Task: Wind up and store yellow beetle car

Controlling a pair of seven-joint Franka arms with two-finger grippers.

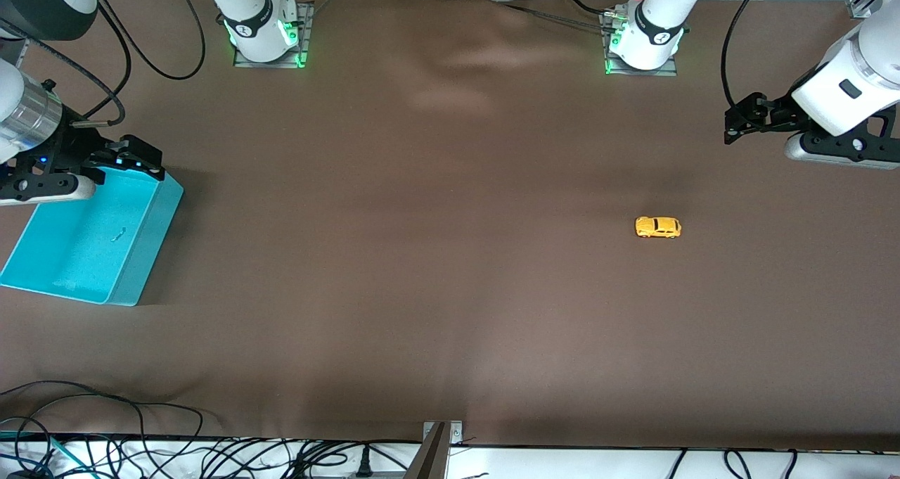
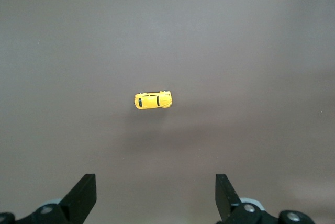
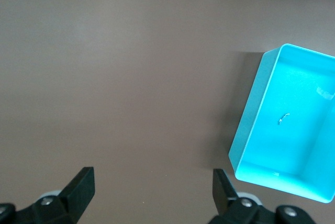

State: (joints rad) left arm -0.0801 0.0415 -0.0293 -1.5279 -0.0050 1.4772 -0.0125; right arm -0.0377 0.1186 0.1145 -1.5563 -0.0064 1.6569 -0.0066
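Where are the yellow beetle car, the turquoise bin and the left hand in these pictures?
yellow beetle car (image 1: 658, 227), front view, on its roof.
turquoise bin (image 1: 149, 240), front view, on its outer side wall.
left hand (image 2: 156, 195), left wrist view, midway between its two open fingertips.

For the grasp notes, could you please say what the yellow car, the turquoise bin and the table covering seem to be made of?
Yellow beetle car: glossy painted body, metal or hard plastic, cannot tell which.
Turquoise bin: smooth thin-walled plastic with a soft sheen.
Table covering: matte brown cloth, judging by its faint wrinkles.
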